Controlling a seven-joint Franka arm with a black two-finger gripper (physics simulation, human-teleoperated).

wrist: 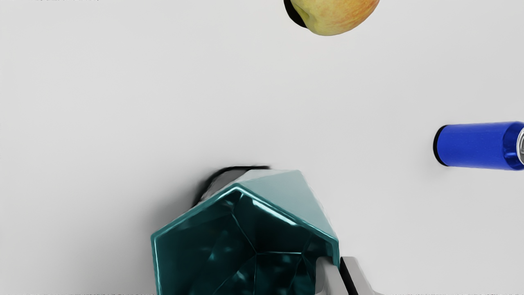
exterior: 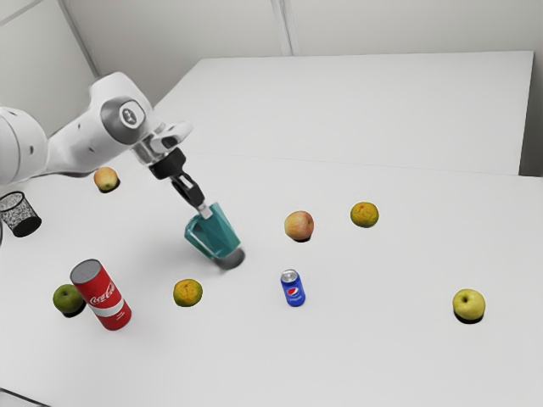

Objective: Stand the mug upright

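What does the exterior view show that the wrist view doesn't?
The exterior view adds the robot arm, a red can, two oranges, a green apple, a yellow-green apple, another apple near the arm, and a mesh cup.

The wrist view adds a look down into the mug, with one fingertip inside its wall and one outside.

Both share the tilted mug, the gripper on its rim, the blue can, the reddish apple and the table.

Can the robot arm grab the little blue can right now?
Probably not yet. Its gripper is shut on the rim of the teal mug, so it would likely have to let go first. The blue can stands upright nearby, its sides uncovered.
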